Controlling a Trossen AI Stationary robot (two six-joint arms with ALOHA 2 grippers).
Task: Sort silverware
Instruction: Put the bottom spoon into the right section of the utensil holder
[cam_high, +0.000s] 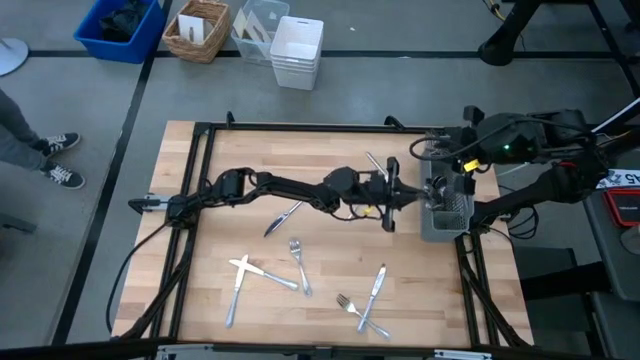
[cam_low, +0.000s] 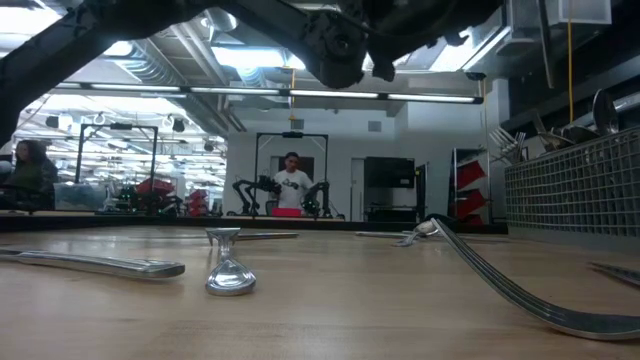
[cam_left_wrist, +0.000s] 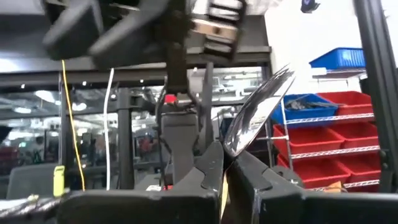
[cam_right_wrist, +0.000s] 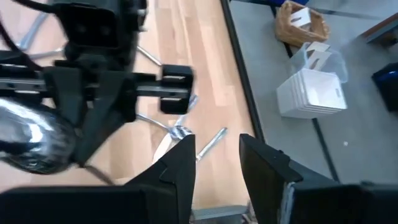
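Silverware (cam_high: 300, 265) lies scattered on the wooden table (cam_high: 330, 150): forks and knives toward the near half. Dark mesh caddy (cam_high: 445, 212) at the right edge already holds some pieces, heads sticking up. Left gripper (cam_high: 388, 195) reaches mid-table beside the caddy, clamped on a spoon (cam_left_wrist: 258, 112). Right gripper (cam_right_wrist: 216, 163) hangs over the caddy, fingers apart, nothing between them. Floor beyond: blue bin (cam_high: 120, 28), wicker basket (cam_high: 197, 30), white crate (cam_high: 297, 52).
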